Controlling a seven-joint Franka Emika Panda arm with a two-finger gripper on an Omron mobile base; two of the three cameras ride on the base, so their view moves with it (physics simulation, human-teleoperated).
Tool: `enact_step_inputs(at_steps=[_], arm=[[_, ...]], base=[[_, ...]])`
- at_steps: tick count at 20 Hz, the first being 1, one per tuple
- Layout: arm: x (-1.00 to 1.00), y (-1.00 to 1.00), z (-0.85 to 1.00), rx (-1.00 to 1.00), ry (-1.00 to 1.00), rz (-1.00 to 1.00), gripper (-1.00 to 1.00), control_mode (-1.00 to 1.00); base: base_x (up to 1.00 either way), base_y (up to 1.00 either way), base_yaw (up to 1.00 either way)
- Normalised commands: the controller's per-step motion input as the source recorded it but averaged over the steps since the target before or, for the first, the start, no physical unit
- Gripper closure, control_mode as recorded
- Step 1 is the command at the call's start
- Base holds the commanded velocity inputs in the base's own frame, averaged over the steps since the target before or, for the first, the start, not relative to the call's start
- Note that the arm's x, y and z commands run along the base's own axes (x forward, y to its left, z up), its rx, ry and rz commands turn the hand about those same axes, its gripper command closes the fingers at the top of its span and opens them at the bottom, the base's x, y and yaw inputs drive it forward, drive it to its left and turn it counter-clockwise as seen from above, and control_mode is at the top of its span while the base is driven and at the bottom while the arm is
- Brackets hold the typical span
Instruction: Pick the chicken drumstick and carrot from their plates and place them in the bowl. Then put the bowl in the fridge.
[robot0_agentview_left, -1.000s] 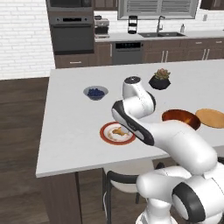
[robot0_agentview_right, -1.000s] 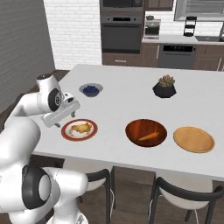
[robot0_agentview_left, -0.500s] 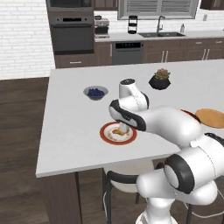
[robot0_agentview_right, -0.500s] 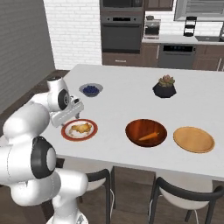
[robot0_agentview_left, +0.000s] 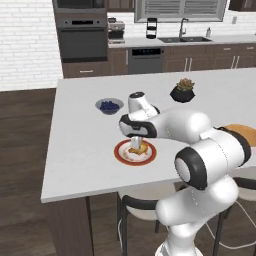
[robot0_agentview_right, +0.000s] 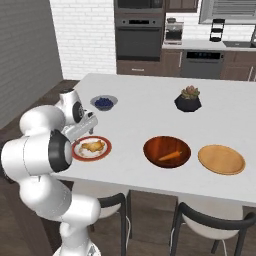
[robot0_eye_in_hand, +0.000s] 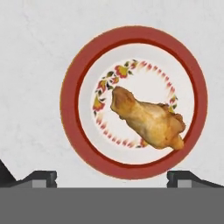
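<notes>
The golden-brown, lumpy drumstick (robot0_eye_in_hand: 148, 122) lies at the middle of the red-rimmed plate (robot0_eye_in_hand: 70, 109) near the worktop's front edge. The gripper (robot0_eye_in_hand: 111, 177) hangs over it, spread wide, holding nothing. The carrot (robot0_agentview_right: 169, 156) lies in the dark bowl (robot0_agentview_right: 152, 142).

text: none legible | labels/brands: none | numbers: none | signs: none | all views checked
</notes>
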Motion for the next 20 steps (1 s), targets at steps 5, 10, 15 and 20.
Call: enact_step_inputs(at_steps=[5,10,15,20], arm=[[0.27,0.13,-0.29,-0.02,-0.01,0.00,-1.00,-1.00],[0.18,0.02,-0.38,0.00,-0.09,0.05,-1.00,-1.00],[0.17,0.00,-0.23,0.00,-0.08,0.06,-1.00,-1.00],[0.31,0.00,-0.22,0.00,-0.01,0.05,-1.00,-1.00]], base=[[0.00,0.00,0.00],[0.00,0.00,0.00],[0.00,0.00,0.00],[0.00,0.00,0.00]])
